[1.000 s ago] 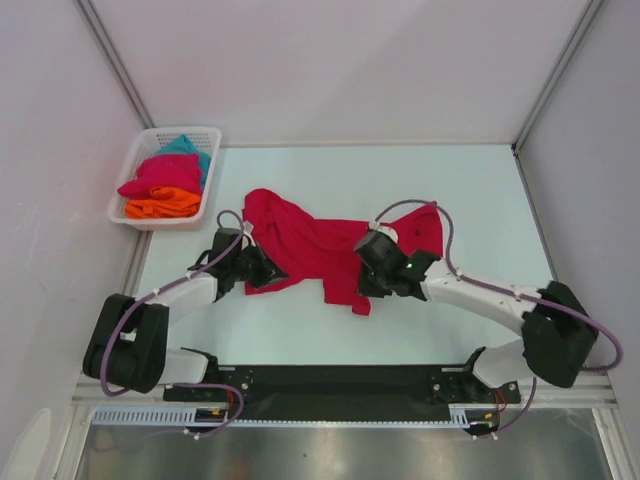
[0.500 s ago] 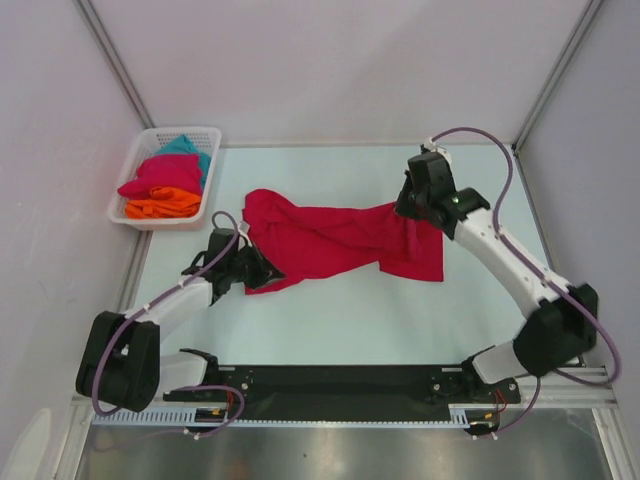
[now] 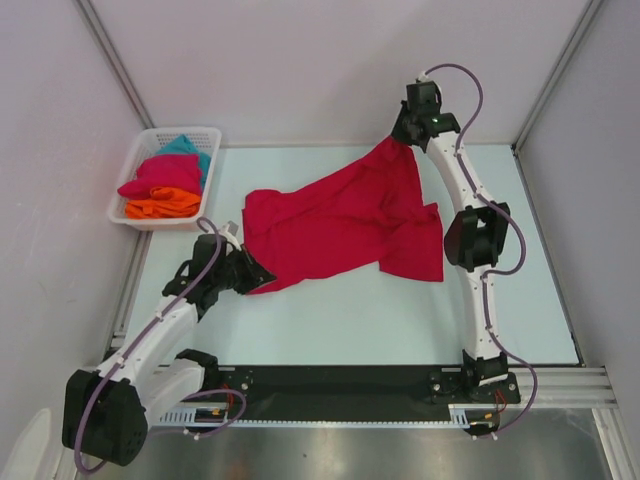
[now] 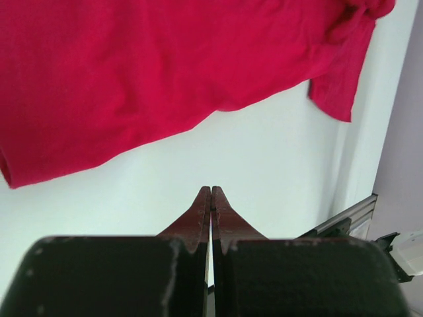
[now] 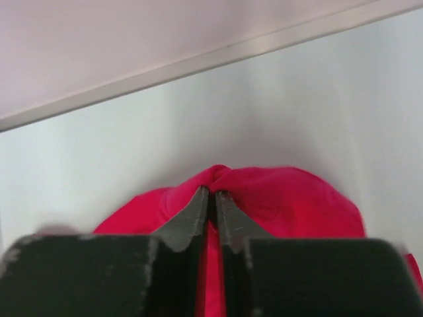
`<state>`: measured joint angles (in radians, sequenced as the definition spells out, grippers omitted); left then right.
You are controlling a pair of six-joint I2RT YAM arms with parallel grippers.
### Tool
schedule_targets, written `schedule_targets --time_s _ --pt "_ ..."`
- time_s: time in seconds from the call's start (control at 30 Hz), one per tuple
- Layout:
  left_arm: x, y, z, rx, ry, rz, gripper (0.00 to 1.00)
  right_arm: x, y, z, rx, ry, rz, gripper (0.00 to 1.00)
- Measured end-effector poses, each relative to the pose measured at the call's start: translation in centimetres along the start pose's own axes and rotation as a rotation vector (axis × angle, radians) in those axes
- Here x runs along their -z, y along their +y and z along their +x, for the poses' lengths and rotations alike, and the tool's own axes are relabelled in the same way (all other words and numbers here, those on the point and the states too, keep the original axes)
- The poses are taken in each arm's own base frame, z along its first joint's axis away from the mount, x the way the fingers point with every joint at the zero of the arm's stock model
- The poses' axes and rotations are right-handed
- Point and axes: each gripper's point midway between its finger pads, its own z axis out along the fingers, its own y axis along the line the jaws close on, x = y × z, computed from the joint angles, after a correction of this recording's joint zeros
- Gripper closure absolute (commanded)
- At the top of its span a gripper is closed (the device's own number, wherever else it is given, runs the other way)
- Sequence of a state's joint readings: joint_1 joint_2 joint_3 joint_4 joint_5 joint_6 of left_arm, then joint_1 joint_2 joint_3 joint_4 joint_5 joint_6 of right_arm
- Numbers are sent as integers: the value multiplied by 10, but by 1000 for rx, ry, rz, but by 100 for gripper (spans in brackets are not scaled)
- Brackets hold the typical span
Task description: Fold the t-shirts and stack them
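A crimson-pink t-shirt (image 3: 330, 225) lies spread across the middle of the table. My right gripper (image 3: 400, 138) is shut on a bunched part of it at the far back and holds that part lifted; the right wrist view shows the cloth (image 5: 297, 205) pinched between the jaws (image 5: 213, 193). My left gripper (image 3: 264, 275) is shut and empty just off the shirt's near-left edge. In the left wrist view its closed tips (image 4: 211, 191) sit over bare table, apart from the shirt (image 4: 132, 66). More folded shirts, crimson-pink (image 3: 160, 175), orange (image 3: 160, 207) and teal (image 3: 190, 150), lie in the basket.
The white mesh basket (image 3: 160, 224) stands at the far-left corner of the table (image 3: 350, 310). Grey walls with metal posts close in the back and both sides. A black rail carrying the arm bases runs along the near edge.
My right gripper has swung from the middle of the table to the far back, pulling the crimson shirt up and stretching it out. My left gripper has stayed by the shirt's near-left edge.
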<state>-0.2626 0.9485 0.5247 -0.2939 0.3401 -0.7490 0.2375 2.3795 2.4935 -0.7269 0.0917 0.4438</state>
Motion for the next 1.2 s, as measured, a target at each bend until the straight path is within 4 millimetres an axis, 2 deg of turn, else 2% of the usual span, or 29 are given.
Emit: schedule_targets --time_s 0.1,0.13,0.23,0.27,0.3,0.4,0.47,0.53,0.63,0.73,0.8,0.9,1.03,1.13,1.17,1.2 --pt "0 7 6 -2 25 -27 100 -16 -17 12 -25 37 12 59" --pt "0 8 7 -2 30 -33 100 -22 -25 18 -39 53 16 53" --pt "0 12 10 -5 43 -49 100 -40 -56 36 -82 111 35 49" --pt "0 13 11 -7 45 -53 100 -49 -66 48 -92 142 36 48" --pt "0 14 11 -9 46 -55 100 -51 -74 50 -102 152 45 48" --pt "-1 17 11 -13 48 -65 100 -60 -100 79 -134 229 61 43" --pt "-3 19 12 -12 52 -74 100 -64 -105 96 -142 265 57 42" --pt "-3 22 14 -10 56 -81 100 -61 -108 121 -144 323 56 41" --pt "-5 27 18 -5 60 -89 100 -42 -105 150 -148 381 46 41" --pt "-7 34 23 10 67 -103 100 -7 -101 164 -148 403 33 41" --pt "-9 40 28 24 71 -120 100 24 -95 165 -138 385 13 41" --pt "-10 47 32 38 71 -138 100 68 -88 155 -123 325 -15 41" --pt "-10 55 32 51 53 -170 99 108 -84 149 -108 254 -47 41" --pt "-10 62 29 51 31 -204 87 124 -87 162 -98 254 -43 40" --pt "-10 65 28 51 27 -220 76 125 -88 169 -94 265 -40 40" --pt "-10 68 28 49 21 -237 69 127 -90 178 -89 279 -35 40"
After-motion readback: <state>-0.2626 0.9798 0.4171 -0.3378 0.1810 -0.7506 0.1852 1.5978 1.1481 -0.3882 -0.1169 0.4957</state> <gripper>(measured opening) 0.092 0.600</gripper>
